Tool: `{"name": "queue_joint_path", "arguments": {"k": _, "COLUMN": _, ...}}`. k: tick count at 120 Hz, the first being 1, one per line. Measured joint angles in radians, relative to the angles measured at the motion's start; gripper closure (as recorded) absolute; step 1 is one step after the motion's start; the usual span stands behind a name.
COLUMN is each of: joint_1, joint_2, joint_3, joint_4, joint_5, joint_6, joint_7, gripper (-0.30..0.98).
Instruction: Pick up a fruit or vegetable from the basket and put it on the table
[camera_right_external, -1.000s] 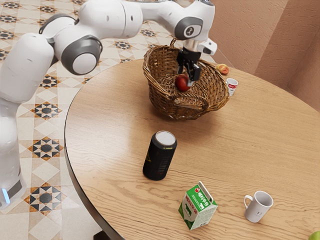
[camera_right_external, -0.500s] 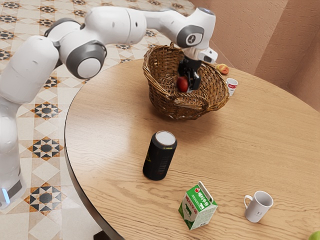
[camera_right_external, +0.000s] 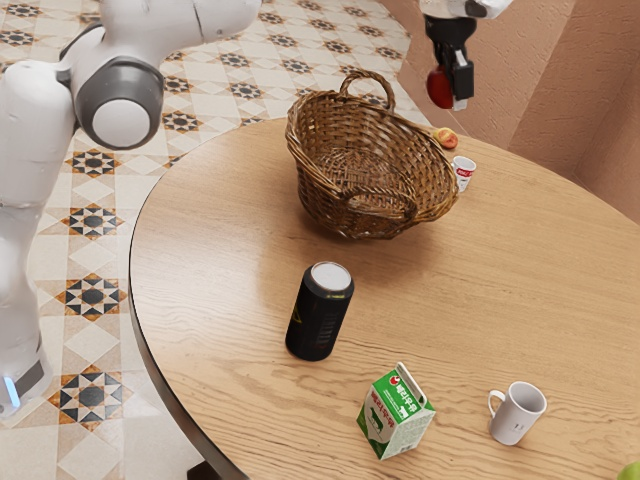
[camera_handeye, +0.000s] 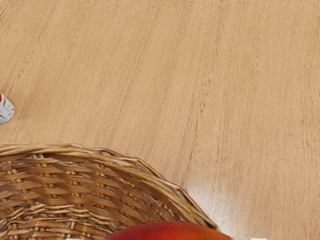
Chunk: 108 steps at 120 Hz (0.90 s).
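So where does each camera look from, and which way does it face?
Exterior view: beside my arm, looking down across the table and basket; my arm and jaws, shut on the red fruit, show.
Wrist view: on my arm's end, looking down past the fruit at basket and table.
Shared: table, basket, fruit, cup.

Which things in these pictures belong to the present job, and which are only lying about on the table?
For the job:
- gripper
- red fruit, held in the gripper
- basket, its source
- table, its destination

Lying about:
- black can
- green-and-white carton
- white mug
- red-and-white cup
- yellow-red fruit near the basket
- green thing, partly visible
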Motion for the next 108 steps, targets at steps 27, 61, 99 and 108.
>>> {"name": "queue_joint_path", "arguments": {"k": 27, "joint_1": 0.057, "joint_2": 0.346, "joint_3": -0.045, "joint_4": 0.368, "joint_5": -0.024, "joint_6": 0.074, "joint_7": 0.002, "gripper": 0.31}}
{"name": "queue_joint_path", "arguments": {"k": 61, "joint_1": -0.032, "joint_2": 0.478, "joint_3": -0.056, "joint_4": 0.45, "joint_5": -0.066, "joint_6": 0.237, "joint_7": 0.001, "gripper": 0.31}}
{"name": "queue_joint_path", "arguments": {"k": 99, "joint_1": -0.028, "joint_2": 0.457, "joint_3": -0.052, "joint_4": 0.388, "joint_5": -0.131, "joint_6": 0.284, "joint_7": -0.003, "gripper": 0.05}}
{"name": "queue_joint_path", "arguments": {"k": 108, "joint_1": -0.027, "joint_2": 0.451, "joint_3": -0.049, "joint_4": 0.382, "joint_5": -0.15, "joint_6": 0.283, "joint_7": -0.008, "gripper": 0.03}}
